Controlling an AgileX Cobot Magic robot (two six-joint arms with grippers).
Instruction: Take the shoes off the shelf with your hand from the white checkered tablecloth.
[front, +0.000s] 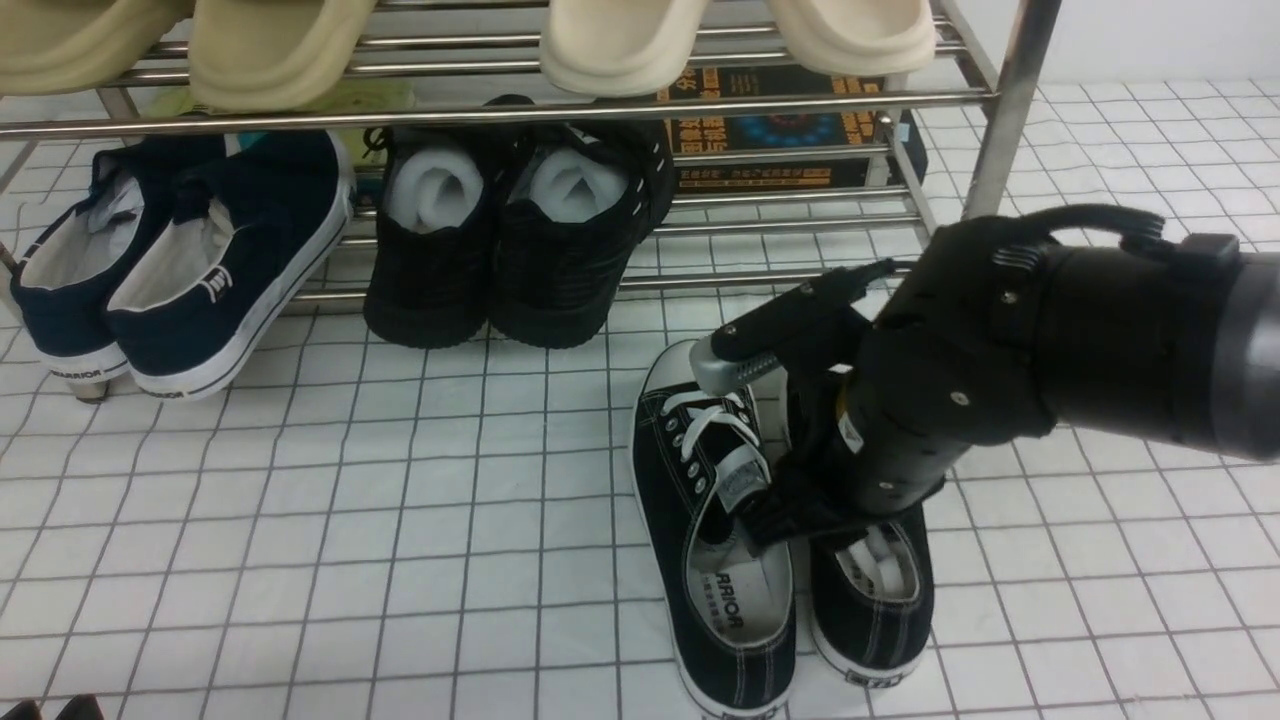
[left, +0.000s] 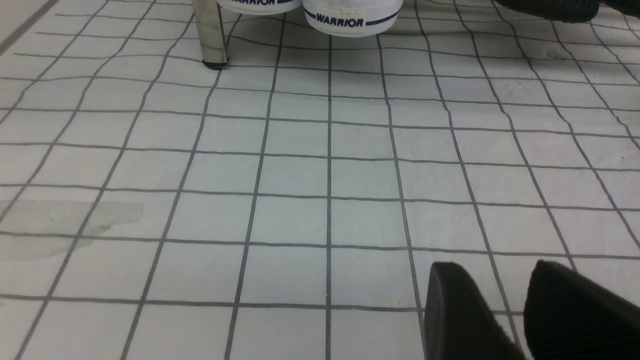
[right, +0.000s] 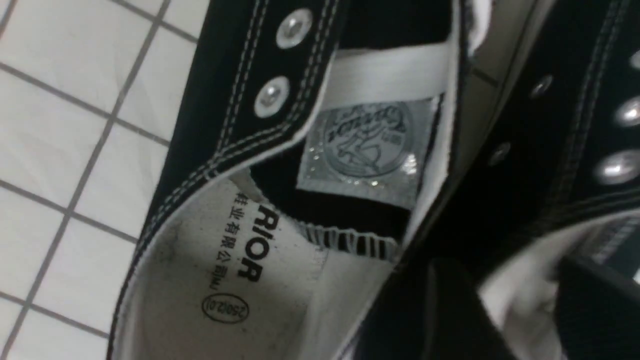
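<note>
The shoes, a pair of black canvas sneakers with white laces, lie side by side on the white checkered tablecloth in front of the shelf: one shoe and its mate. My right gripper reaches down between them. In the right wrist view my right gripper has both fingers at the right shoe, open, with a gap between them. My left gripper hangs open and empty over bare cloth; its tips show at the front view's bottom left corner.
On the shelf's low tier sit navy white-soled slip-ons and all-black shoes stuffed with white foam. Beige slippers lie on the tier above, and a dark box stands behind. A shelf leg stands ahead of my left gripper.
</note>
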